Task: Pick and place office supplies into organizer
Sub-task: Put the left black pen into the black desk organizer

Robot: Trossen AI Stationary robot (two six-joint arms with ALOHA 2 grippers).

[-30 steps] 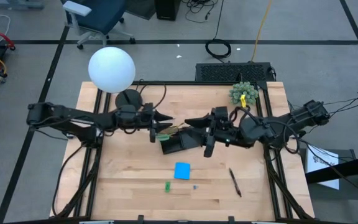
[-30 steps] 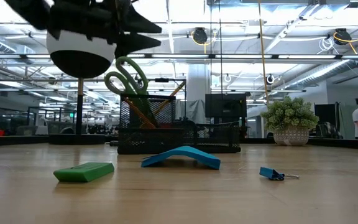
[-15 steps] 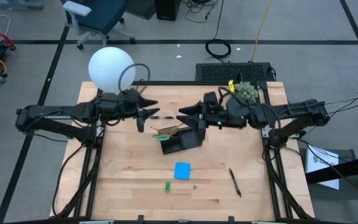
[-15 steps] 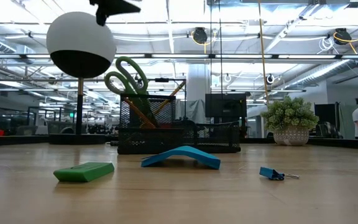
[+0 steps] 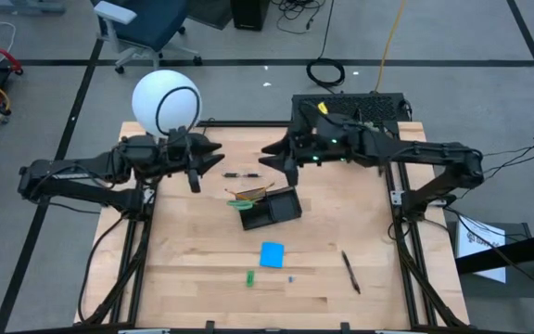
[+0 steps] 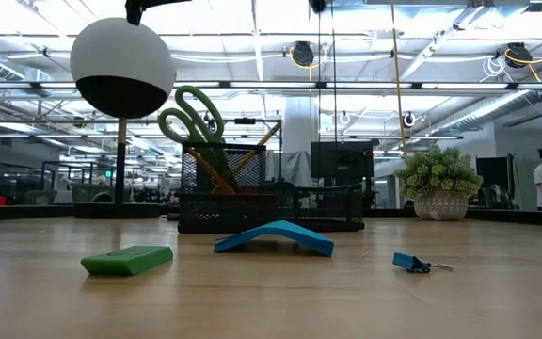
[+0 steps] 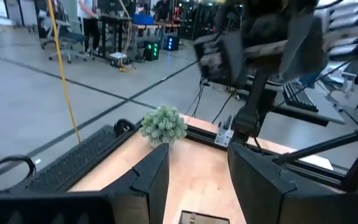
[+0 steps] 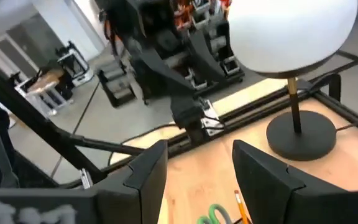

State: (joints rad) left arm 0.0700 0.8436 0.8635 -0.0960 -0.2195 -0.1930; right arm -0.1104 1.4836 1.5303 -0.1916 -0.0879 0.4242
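Left claw (image 5: 213, 165): hanging above the counter's (image 5: 193, 278) far left part, fingers parted, carrying nothing.
Right claw (image 5: 269, 156): facing it from the right, fingers parted, empty too.
Organizer (image 5: 272, 210): sitting mid-counter just nearer than both claws, scissors (image 6: 192, 120) and pencils (image 6: 216, 174) standing upright in its cup.
Loose pen (image 5: 239, 174): lying between the claws, long axis left-right.
Black pen (image 5: 350, 272): resting near the right edge, pointing roughly front-back.
Note pad (image 5: 272, 254): lying in front of the organizer, probably awaiting pickup.

Overhead cam down, low cam level; shared: organizer (image 5: 270, 210).
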